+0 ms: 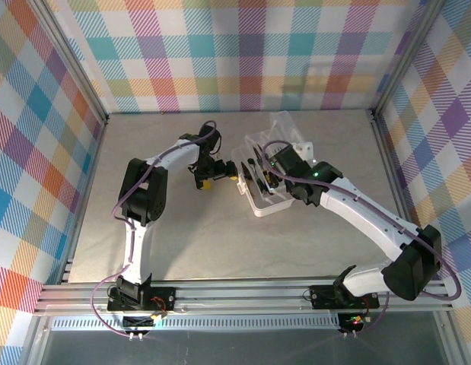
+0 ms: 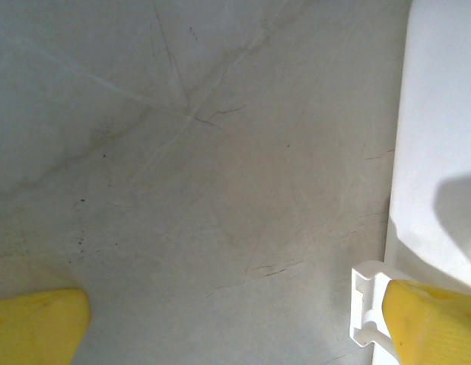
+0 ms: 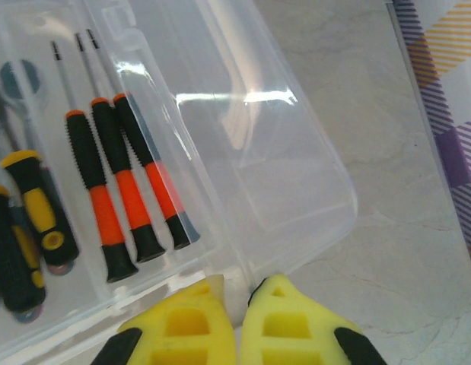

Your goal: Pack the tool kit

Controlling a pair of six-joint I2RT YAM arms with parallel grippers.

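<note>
Right hand (image 3: 241, 286) pinches edge of case (image 3: 288, 160) lid.

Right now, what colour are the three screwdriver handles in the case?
The screwdriver handles are black with orange-red middles, best seen in the right wrist view.

a pale, marble-veined desk (image 1: 220, 243), faintly scratched, sits inside walls (image 1: 243, 53) of pastel plaid in teal, purple, orange and yellow; slotted aluminium rails (image 1: 243, 295) run along its near edge, metal posts (image 1: 77, 70) rising at the far corners.
</note>
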